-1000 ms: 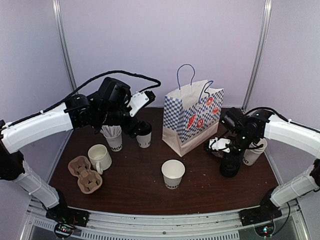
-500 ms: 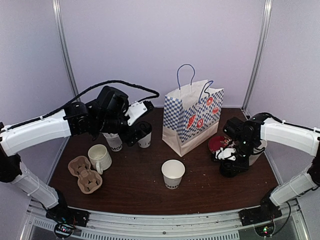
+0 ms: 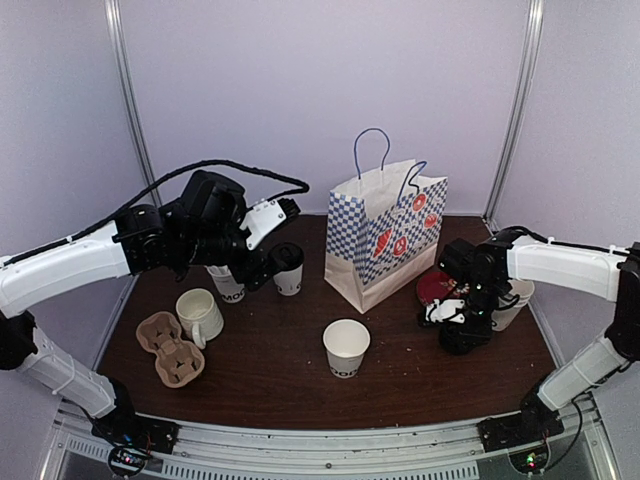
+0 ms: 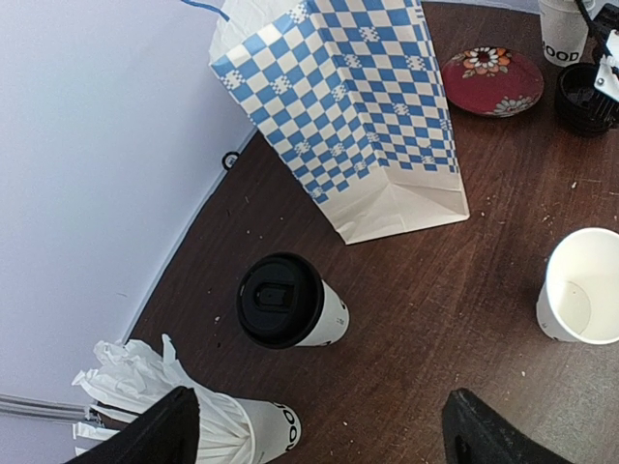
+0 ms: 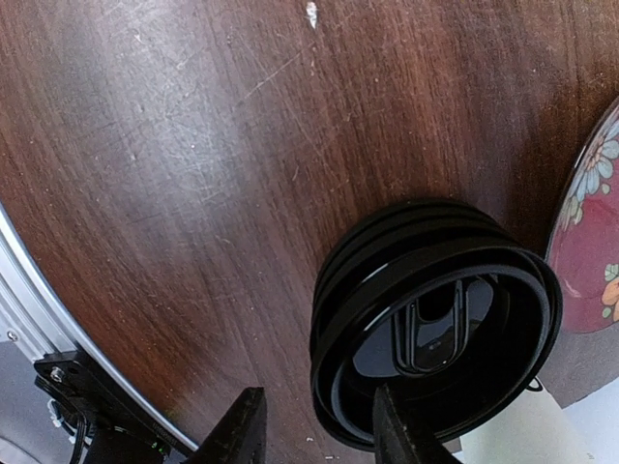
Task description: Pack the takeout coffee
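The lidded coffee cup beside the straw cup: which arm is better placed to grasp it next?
Left. The left gripper hovers open above the lidded coffee cup, which shows just ahead in its wrist view. The right gripper is at the stack of black lids, in front of the paper bag and to its right.

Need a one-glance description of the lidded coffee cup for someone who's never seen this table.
Find the blue-and-white checkered paper bag standing at the back of the table. On the left arm's side of it, between the bag and the cup stuffed with white straws, stands a white paper cup. It is the only cup wearing a black lid; the open cup nearer the front has none.
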Controlling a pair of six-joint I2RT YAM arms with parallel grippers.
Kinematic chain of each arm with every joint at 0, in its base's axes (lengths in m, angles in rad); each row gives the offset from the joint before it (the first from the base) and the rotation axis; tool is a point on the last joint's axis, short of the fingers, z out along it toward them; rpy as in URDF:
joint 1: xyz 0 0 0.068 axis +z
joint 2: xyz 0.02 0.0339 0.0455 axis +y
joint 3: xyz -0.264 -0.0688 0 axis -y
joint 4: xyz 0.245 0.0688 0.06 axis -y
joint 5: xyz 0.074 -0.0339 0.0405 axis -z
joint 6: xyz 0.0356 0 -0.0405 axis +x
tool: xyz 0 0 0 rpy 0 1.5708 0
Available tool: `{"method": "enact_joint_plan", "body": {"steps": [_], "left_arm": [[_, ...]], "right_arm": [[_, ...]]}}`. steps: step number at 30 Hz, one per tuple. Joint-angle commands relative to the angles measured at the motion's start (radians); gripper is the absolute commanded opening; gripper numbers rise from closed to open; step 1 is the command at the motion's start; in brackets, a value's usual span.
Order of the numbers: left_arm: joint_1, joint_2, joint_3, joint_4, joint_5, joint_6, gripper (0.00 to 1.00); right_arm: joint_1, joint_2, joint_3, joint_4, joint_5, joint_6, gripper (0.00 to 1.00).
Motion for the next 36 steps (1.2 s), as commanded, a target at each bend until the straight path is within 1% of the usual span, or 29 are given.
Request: {"method": "enact_joint_plan", "body": {"steps": [1, 9, 19, 29, 32, 34, 36], "left_arm": [[-0.004, -0.004, -0.008, 0.047, -0.004, 0.010, 0.91], [-0.004, -0.001, -0.011, 0.048, 0.001, 0.004, 0.91], [-0.004, 0.002, -0.010, 0.045, 0.004, 0.007, 0.91], [-0.004, 0.001, -0.010, 0.041, 0.014, 0.006, 0.91], [-0.004, 0.001, -0.012, 0.045, 0.010, 0.006, 0.91], [-0.004, -0.002, -0.029, 0.072, 0.017, 0.009, 0.90], [-0.004, -0.019, -0.077, 0.142, 0.046, 0.037, 0.89]], "right_arm": [[-0.005, 0.017, -0.003, 0.038, 0.026, 0.001, 0.40], [-0.005, 0.063, 0.021, 0.040, 0.006, 0.009, 0.28], [-0.005, 0.052, 0.041, 0.009, -0.008, 0.030, 0.12], [-0.005, 0.016, 0.099, -0.062, -0.043, 0.056, 0.04], [-0.005, -0.012, 0.152, -0.108, -0.091, 0.073, 0.03], [-0.005, -0.039, 0.207, -0.132, -0.173, 0.097, 0.03], [-0.006, -0.063, 0.273, -0.136, -0.286, 0.132, 0.02]]}}
